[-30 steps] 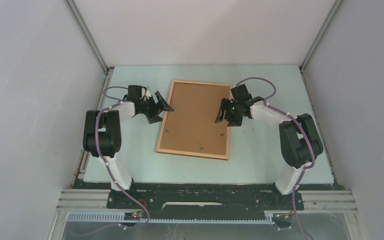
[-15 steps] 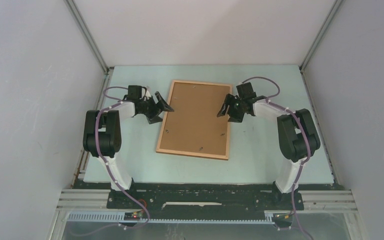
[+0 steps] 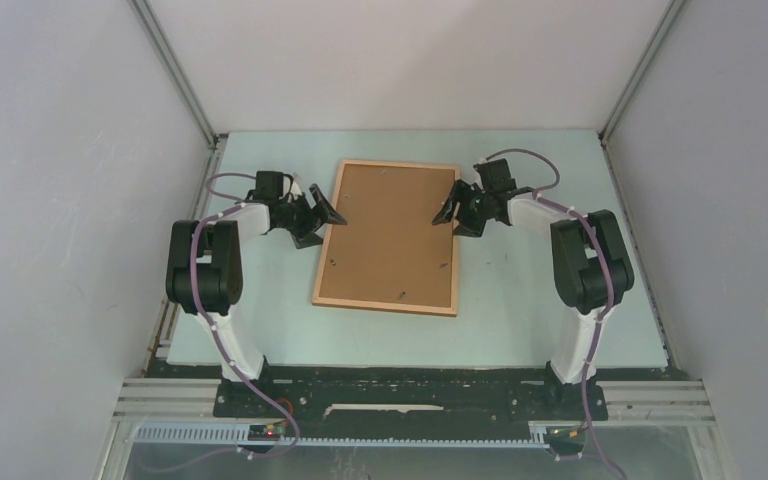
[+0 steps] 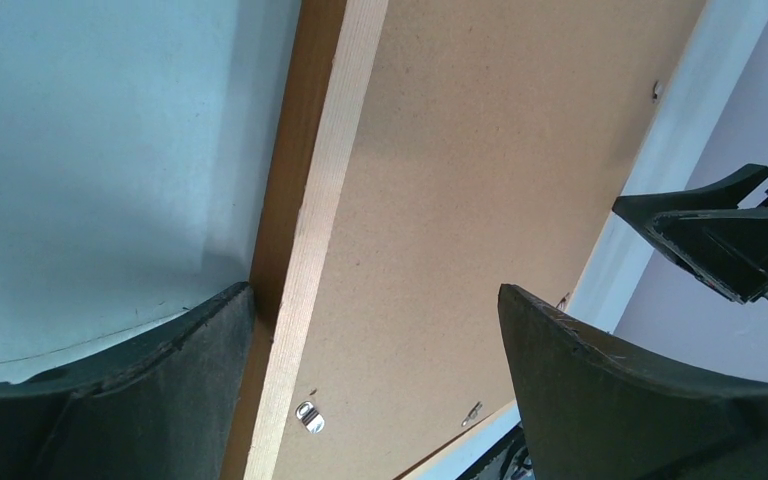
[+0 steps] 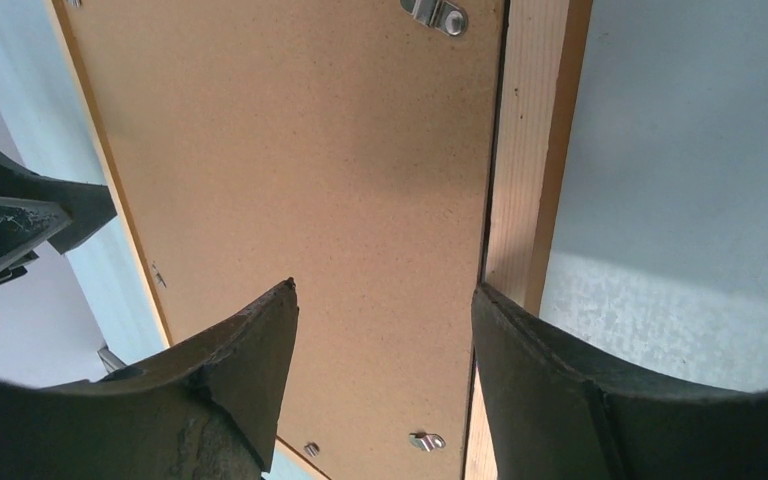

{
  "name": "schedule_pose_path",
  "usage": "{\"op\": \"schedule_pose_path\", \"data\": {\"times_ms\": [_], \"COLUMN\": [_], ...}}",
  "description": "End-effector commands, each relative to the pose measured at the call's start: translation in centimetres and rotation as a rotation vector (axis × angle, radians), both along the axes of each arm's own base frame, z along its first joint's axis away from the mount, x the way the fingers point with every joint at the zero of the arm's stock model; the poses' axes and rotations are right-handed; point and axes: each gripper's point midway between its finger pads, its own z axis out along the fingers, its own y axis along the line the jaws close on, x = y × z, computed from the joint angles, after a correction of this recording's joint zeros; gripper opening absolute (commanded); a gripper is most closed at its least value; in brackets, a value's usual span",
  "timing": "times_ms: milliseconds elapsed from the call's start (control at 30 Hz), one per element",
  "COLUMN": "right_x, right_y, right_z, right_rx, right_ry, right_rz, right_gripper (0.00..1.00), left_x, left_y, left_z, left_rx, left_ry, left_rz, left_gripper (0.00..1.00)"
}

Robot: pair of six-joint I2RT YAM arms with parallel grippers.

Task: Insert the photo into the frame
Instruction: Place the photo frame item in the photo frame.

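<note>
- Both grippers stand spread with nothing pinched. The left gripper (image 3: pixel 320 225) straddles one long rail and the right gripper (image 3: pixel 455 218) the opposite one.
- In the left wrist view, the left gripper (image 4: pixel 375 292) has one finger over the table outside the rail and the other above the brown back panel.
- In the right wrist view, the right gripper (image 5: pixel 385 288) has one finger over the panel and the other at the rail's outer side.
- The frame (image 3: pixel 388 235) lies back up on the table (image 3: pixel 520 300) between the arms. Its long axis runs near to far, slightly skewed.
- Each arm is nearest its own long side, and both work the far half, so any lift or turn would likely take both rails at once.
- The photo shows in no view. Whether it sits under the panel I cannot tell.
- Only the top view shows the whole frame and both arms.
- Only the wrist views show clearly the metal retaining clips (image 5: pixel 435 12) on the panel's edge, and how each finger stands to the rail.
</note>
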Motion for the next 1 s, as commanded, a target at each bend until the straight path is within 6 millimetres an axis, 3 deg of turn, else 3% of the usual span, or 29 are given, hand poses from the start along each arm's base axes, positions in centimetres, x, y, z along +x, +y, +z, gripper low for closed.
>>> {"op": "schedule_pose_path", "data": {"times_ms": [0, 433, 600, 700, 833, 967], "right_x": [0.1, -0.3, 2.3, 2.5, 1.5, -0.6], "right_y": [3.1, 0.0, -0.8, 0.2, 0.9, -0.6], "right_z": [1.0, 5.7, 5.6, 5.8, 5.3, 4.3], "right_rx": [0.042, -0.140, -0.181, -0.182, -0.238, -0.326], "right_ry": [-0.074, -0.154, -0.137, -0.148, -0.131, -0.080], "right_rz": [0.095, 0.047, 0.038, 0.057, 0.078, 0.073], "right_gripper": [0.71, 0.78, 0.79, 0.80, 0.81, 0.83], "left_x": [0.2, 0.3, 0.2, 0.1, 0.0, -0.4], "left_y": [-1.1, -0.9, -1.0, -0.9, -1.2, -2.2], "left_z": [1.8, 2.4, 2.4, 2.5, 2.2, 1.8], "left_rx": [-0.034, -0.025, -0.024, -0.019, -0.024, -0.024], "left_ry": [-0.039, -0.056, -0.054, -0.058, -0.046, -0.037], "left_rz": [-0.043, -0.040, -0.043, -0.045, -0.051, -0.077], "left_gripper": [0.91, 0.92, 0.92, 0.92, 0.93, 0.92]}}
